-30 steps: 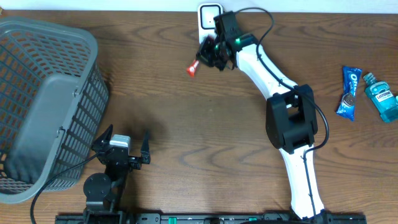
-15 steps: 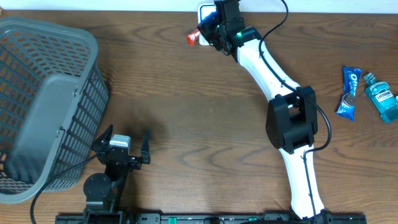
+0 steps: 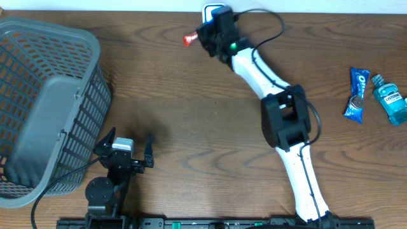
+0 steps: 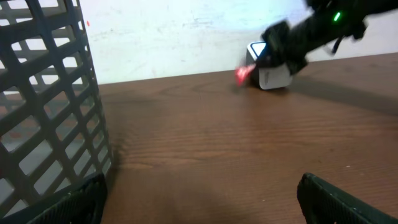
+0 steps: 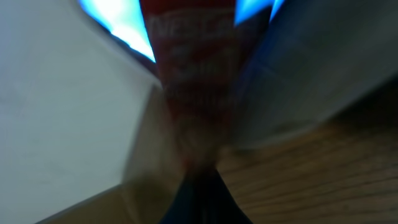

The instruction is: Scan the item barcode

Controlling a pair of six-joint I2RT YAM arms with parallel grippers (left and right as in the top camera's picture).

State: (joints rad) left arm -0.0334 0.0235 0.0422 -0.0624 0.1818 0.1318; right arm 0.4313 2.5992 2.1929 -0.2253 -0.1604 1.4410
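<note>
The right gripper (image 3: 205,35), pinching a small red snack wrapper (image 3: 189,40), may overshoot the white box scanner (image 3: 212,10), so the barcode never faces it.

Up close the red packet (image 5: 193,62) is a blurred smear, lettering unreadable; the scanner (image 4: 277,79) is partly hidden.

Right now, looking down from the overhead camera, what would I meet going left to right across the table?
Grey basket → left end effector, open → red packet pinched in the right end effector → blue Oreo packet → blue mouthwash bottle.
</note>
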